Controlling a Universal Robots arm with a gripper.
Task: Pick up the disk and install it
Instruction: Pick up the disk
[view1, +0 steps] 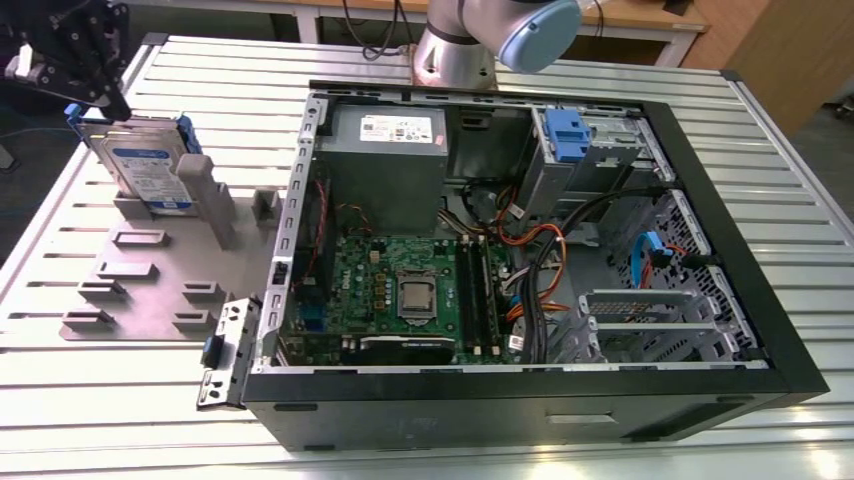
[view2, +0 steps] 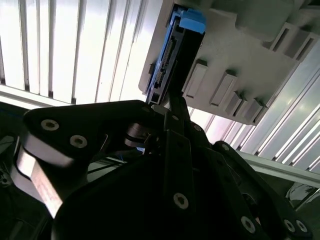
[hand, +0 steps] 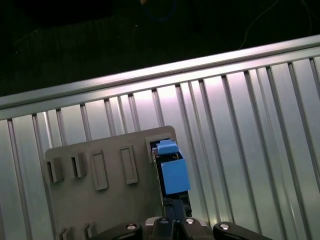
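Observation:
The disk (view1: 144, 165) stands on edge in a slot of the grey holder plate (view1: 134, 290), at the exterior view's left. It is a silver drive with a white-and-blue label in a blue carrier. My gripper (view1: 114, 108) hangs right over the disk's middle, at or against its top edge. In both wrist views I look along the gripper onto the disk's narrow end (view2: 175, 55) (hand: 172, 172), with its blue carrier tab in line with the gripper (view2: 175, 107) (hand: 176, 207).
The open computer case (view1: 534, 250) lies on the slatted metal table to the right of the holder plate. It holds a motherboard, cables and a drive bay with a blue latch (view1: 566, 135). The arm's base (view1: 467, 40) stands behind the case.

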